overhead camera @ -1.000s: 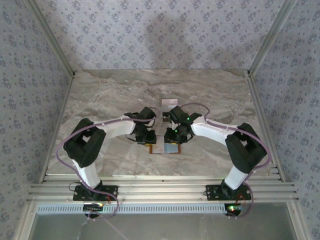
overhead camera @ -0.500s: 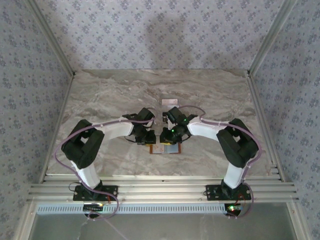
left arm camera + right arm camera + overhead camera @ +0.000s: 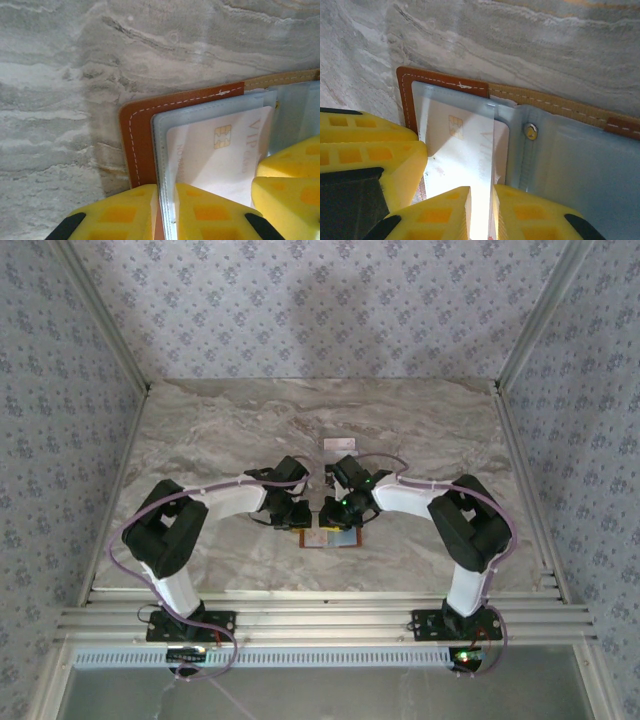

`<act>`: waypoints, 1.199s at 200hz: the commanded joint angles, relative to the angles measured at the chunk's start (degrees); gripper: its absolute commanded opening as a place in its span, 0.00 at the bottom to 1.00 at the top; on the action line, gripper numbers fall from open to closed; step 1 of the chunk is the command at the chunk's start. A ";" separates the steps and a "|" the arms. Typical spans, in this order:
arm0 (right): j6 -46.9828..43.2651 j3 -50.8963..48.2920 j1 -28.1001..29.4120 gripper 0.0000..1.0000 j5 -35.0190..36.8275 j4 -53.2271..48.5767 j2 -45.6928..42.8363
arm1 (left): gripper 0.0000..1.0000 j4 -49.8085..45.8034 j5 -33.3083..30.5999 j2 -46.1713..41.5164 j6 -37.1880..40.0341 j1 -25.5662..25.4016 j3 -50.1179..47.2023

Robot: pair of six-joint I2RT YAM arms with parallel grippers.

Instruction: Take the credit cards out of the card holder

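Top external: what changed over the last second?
The right arm's elbow swung left toward the middle, carrying the right gripper slightly left over the card holder. No visible new grasp or release. The left gripper, the holder and the pale card farther out on the table stayed put.

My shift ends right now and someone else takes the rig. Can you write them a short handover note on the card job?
Left gripper: part open astride the edge of the card holder, pinning it open on the table.
Right gripper: part open just over the pale card, which sits mostly inside its clear sleeve.
Done: holder opened; a small pale piece lies beyond it, possibly a card.
To do: pull this card out, set it down, check other pockets.
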 commanded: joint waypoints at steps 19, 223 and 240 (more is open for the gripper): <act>2.15 0.07 0.77 0.20 -1.67 3.24 2.07 | 0.18 -1.75 1.14 0.11 -0.85 -0.41 -2.22; -4.21 5.48 2.55 0.20 12.46 -12.21 2.25 | 0.20 -1.88 -0.78 -2.80 -3.34 -0.40 -5.75; -4.28 5.71 2.60 0.20 12.04 -12.04 1.90 | 0.20 -2.17 -0.87 -2.77 -3.32 -0.43 -5.50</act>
